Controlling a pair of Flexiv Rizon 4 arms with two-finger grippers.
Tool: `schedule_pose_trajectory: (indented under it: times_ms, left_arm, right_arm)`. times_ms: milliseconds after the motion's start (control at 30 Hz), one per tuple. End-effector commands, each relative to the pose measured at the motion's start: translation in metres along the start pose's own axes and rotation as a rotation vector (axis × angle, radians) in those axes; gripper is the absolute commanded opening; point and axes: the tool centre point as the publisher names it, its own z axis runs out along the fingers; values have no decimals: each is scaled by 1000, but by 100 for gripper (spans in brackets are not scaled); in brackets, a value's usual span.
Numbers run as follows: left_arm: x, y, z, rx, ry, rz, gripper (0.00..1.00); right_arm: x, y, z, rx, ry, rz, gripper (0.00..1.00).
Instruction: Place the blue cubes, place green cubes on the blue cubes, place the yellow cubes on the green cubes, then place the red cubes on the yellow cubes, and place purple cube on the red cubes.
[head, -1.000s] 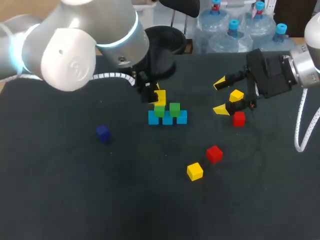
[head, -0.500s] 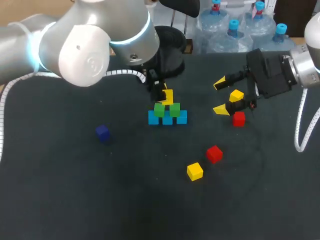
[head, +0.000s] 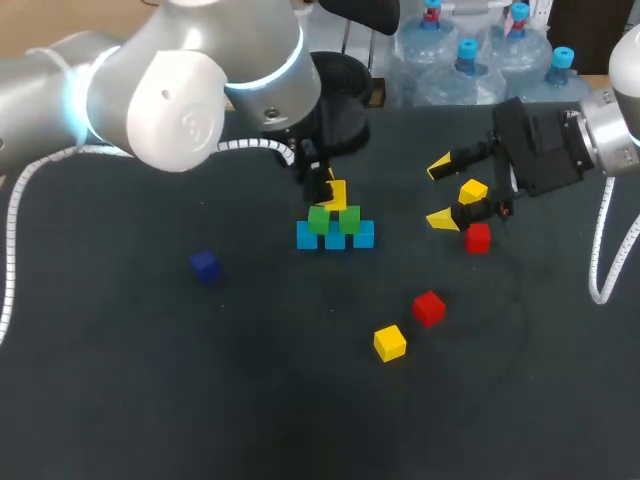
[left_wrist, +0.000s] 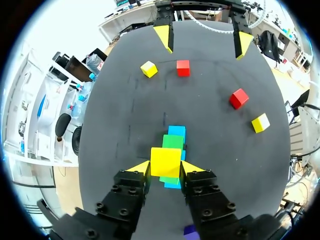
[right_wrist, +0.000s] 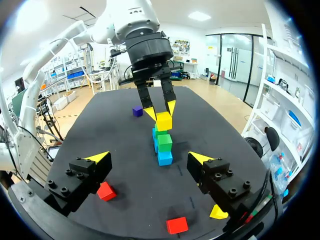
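Spotter: Black matte cloth is covering the whole table (head: 150, 400). Which step are you working on?

Operator: I'm working the yellow layer. My left gripper (left_wrist: 165, 168) is pinching a yellow cube (left_wrist: 165, 159) between both tips, one on each side face. I'm holding it right over the two green cubes (head: 349, 218). They are sitting on the row of three blue cubes (head: 363, 236) just under the fingers. I can't tell whether the cube is touching the greens or hanging just clear.

Spotter: And the other arm?

Operator: My right gripper (head: 440, 192) is hanging with its fingers spread wide, gripping nothing. A second yellow cube (head: 473, 190) and a red cube (head: 478, 238) are lying close by those fingers, and neither is being touched.

Spotter: What is the next move asking of you?

Operator: I'm judging that the cube needs centring over the seam between the greens, square to them. Then I lower it until it seats and open the fingers straight apart, so nothing gets dragged. The stack is narrow, so a sideways nudge could shift it.

Spotter: How are the pieces looking?

Operator: They're looking like small hard cubes with flat faces, crisp edges and plain solid colours. Whether they're wood or plastic I can't say. The cloth is looking dull and grippy. Another red cube (head: 428, 307) and a third yellow cube (head: 390, 343) are lying well apart from both pairs of fingers. The purple cube (head: 205, 265) is sitting alone, well away from the left fingers.
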Motion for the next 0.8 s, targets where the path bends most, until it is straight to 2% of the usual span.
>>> schedule_pose_trajectory:
  times_ms: [33,800]
  left_arm:
    - [2,0,0,6,2,0,0]
    - [5,-4,8,28,10,-8,0]
  right_arm:
    - [0,0,1,0,-2,-1,100]
    - [0,0,1,0,-2,-1,100]
